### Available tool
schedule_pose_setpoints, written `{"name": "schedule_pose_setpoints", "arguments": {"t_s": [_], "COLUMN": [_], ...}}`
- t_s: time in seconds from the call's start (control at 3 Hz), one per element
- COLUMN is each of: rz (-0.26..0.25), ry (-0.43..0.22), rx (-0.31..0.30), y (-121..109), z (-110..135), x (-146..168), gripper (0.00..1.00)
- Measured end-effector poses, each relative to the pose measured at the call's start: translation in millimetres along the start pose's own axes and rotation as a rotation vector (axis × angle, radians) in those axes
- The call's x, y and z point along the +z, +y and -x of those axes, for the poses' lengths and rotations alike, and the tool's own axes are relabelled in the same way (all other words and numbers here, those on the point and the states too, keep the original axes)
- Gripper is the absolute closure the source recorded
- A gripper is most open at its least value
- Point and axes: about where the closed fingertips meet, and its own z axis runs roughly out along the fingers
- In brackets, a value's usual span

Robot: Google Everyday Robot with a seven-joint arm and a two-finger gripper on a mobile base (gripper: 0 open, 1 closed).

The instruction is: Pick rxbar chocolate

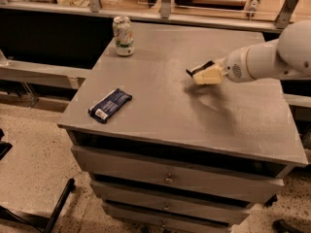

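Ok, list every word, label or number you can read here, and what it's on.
Nothing is readable.
rxbar chocolate, front left of the table: pale print lines and a white patch, too blurred to read.
can, back left: markings too blurred to read.
claw, over the table's right half: no text visible.

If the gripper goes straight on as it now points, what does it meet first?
Likely the rxbar chocolate: the gripper, above mid-table, points left roughly toward it. Depth is unclear; it may touch the tabletop first.
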Motion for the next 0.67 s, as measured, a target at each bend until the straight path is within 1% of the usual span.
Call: {"name": "schedule_pose_setpoints", "arguments": {"t_s": [0.33, 0.67], "rz": [0.016, 0.019], "ry": [-0.202, -0.190], "rx": [0.001, 0.000], "y": [-13.9, -11.2], "z": [43.2, 41.4], "x": [-40.4, -36.1], "gripper": [1.00, 1.00]}}
